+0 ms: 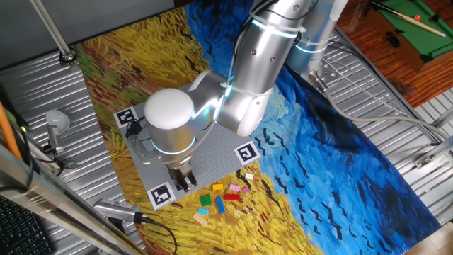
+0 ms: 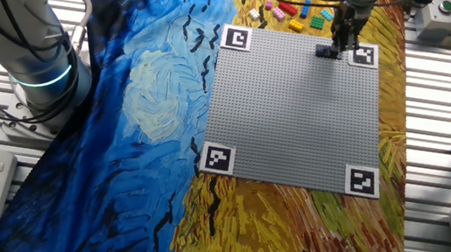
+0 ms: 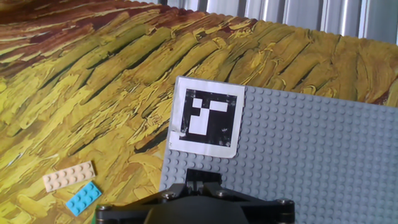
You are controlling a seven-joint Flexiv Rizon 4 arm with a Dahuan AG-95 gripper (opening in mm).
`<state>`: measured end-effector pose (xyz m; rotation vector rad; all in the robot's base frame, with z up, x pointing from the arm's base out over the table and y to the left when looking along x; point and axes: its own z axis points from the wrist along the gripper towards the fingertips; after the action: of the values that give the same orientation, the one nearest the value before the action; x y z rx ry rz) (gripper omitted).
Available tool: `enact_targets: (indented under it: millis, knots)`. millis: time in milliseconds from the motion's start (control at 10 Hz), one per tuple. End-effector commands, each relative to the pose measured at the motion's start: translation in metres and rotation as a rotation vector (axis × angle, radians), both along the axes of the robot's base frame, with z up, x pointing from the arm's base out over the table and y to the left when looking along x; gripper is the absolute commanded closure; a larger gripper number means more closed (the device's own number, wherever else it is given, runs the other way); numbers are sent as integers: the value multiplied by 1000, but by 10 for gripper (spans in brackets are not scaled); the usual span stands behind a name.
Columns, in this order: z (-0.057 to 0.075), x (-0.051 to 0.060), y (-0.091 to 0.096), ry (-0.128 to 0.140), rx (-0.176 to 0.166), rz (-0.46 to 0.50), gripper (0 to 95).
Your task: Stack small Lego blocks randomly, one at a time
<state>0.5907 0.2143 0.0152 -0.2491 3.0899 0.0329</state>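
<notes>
My gripper [image 1: 186,180] stands at the grey baseplate [image 1: 212,152] next to a corner marker tag [image 1: 161,195]. It looks shut above a flat black block [image 2: 328,52] that rests on the plate's studs. In the hand view the fingers [image 3: 203,182] are close together at the bottom edge, with the black piece in front of them. Several small loose blocks lie on the yellow cloth just beyond the plate's edge: yellow [image 1: 217,188], red [image 1: 231,197], green [image 1: 205,201], blue [image 1: 220,205]. A tan block [image 3: 68,175] and a light blue block [image 3: 83,198] show in the hand view.
The baseplate [image 2: 294,109] has a black-and-white marker tag at each corner, one of them [image 3: 206,118] right in front of the fingers. The painted cloth [image 2: 140,105] covers the table. Metal slats, cables and tools [image 1: 56,127] lie around the cloth's edges.
</notes>
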Motion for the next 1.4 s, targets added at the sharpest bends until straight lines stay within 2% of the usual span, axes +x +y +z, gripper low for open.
enact_targets:
  millis: [100, 400, 700, 1200, 1400]
  knots:
    - [6, -1, -1, 4, -2, 4, 950]
    - [14, -8, -14, 9, 4, 32, 950]
    - [11, -17, -18, 4, 7, 37, 950]
    - [5, -14, -11, 2, 7, 30, 950]
    - [-4, -14, -8, 0, 2, 30, 950]
